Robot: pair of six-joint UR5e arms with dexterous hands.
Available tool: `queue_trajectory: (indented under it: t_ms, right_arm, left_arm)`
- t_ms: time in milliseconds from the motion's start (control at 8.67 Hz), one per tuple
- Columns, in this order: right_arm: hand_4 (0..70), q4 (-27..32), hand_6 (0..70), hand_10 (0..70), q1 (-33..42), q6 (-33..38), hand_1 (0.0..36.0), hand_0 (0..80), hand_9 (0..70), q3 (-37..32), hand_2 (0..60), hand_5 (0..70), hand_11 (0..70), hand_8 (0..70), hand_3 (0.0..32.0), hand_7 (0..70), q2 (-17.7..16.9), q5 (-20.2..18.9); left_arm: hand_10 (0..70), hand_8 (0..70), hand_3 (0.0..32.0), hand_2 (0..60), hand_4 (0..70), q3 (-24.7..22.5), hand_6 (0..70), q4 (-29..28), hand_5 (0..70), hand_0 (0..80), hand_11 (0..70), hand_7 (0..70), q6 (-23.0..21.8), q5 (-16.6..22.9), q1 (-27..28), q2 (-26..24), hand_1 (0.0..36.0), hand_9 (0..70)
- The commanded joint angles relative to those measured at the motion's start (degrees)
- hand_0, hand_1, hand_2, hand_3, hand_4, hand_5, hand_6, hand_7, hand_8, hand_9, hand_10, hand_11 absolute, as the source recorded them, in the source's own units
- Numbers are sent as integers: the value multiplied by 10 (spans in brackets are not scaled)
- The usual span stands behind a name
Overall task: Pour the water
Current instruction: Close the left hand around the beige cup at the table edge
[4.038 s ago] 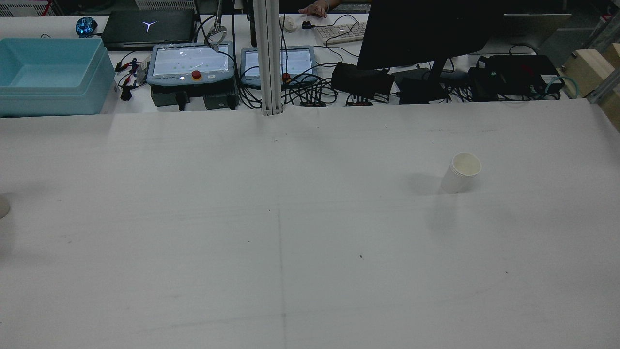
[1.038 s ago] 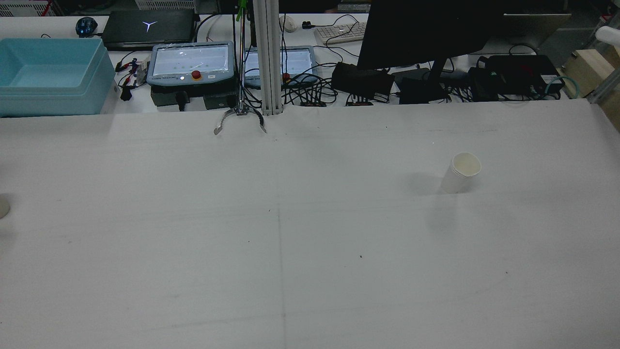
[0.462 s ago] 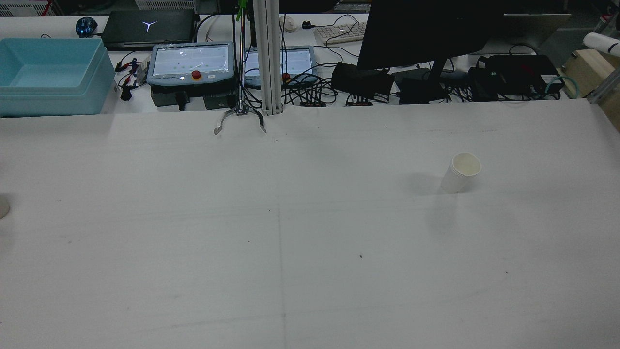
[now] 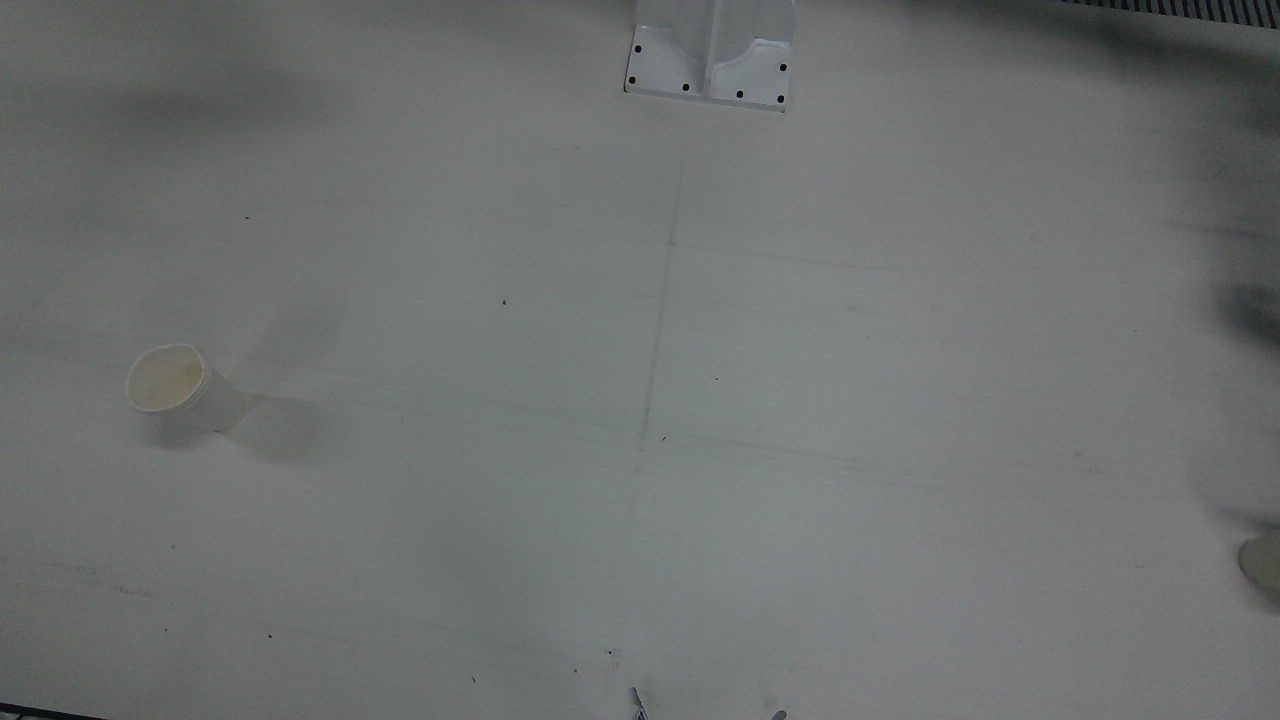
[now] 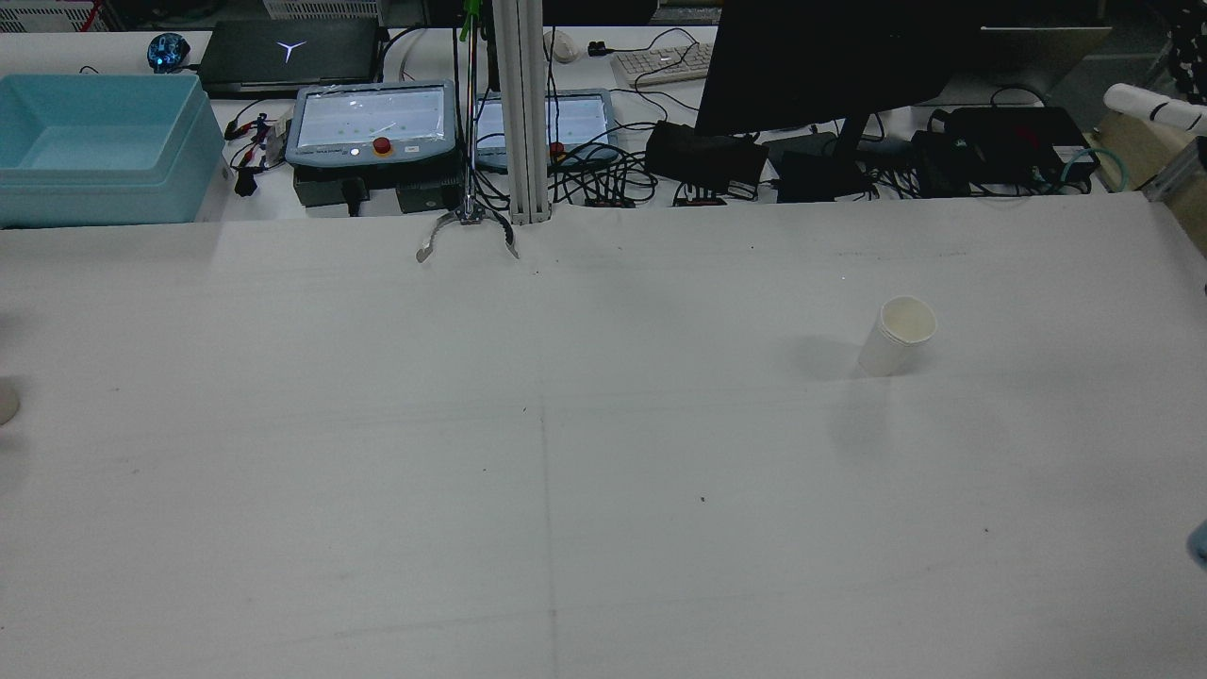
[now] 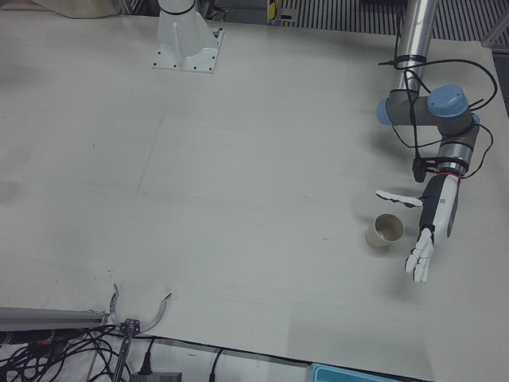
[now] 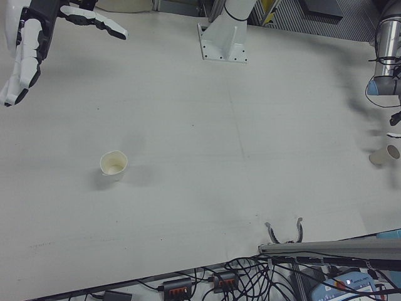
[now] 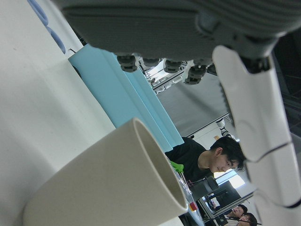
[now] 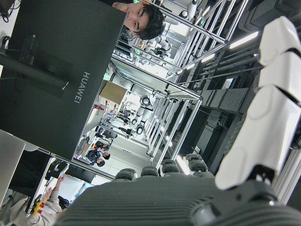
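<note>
Here, two paper cups stand upright and well apart on the white table, neither held. The first cup stands near the table's edge on the robot's left side; in the left-front view it lies just beside the left hand, which hangs palm toward it with its fingers extended and spread and the thumb reaching out above the rim, not touching the cup. The left hand view shows the same cup close up, its open mouth and pale wall filling the lower part of the picture, with a blue bin behind it. The second cup stands on the robot's right half of the table; its inside appears pale yellowish, though whether it holds liquid cannot be told. It also appears in the rear view at and in the front view at. The right hand is raised at the upper left corner of the right-front view, well apart from this cup, its fingers straight and splayed and clasping nothing. At the table's far edge in the rear view lie a metal claw tool, two teach pendants and a dark monitor.
</note>
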Motion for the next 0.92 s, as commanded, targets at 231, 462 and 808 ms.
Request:
queue_trajectory:
  t_ms: [231, 462, 808]
  right_arm:
    - [54, 0, 29, 0, -25, -1, 158, 471, 16, -12, 156, 39, 13, 0, 0, 49, 15, 3]
    - [57, 0, 31, 0, -26, -1, 158, 472, 18, -13, 157, 42, 15, 0, 0, 53, 15, 3]
    - [58, 0, 32, 1, -28, -2, 158, 470, 20, -14, 158, 46, 18, 0, 0, 55, 18, 4]
  left_arm:
    - [33, 0, 0, 0, 145, 53, 16, -17, 48, 528, 67, 61, -1, -3, 6, -17, 114, 0]
    - [35, 0, 0, 0, 147, 59, 19, -21, 56, 525, 70, 61, 0, -4, 6, -18, 109, 0]
    - [38, 0, 0, 0, 147, 65, 23, -23, 100, 522, 72, 65, 5, -4, 8, -19, 100, 0]
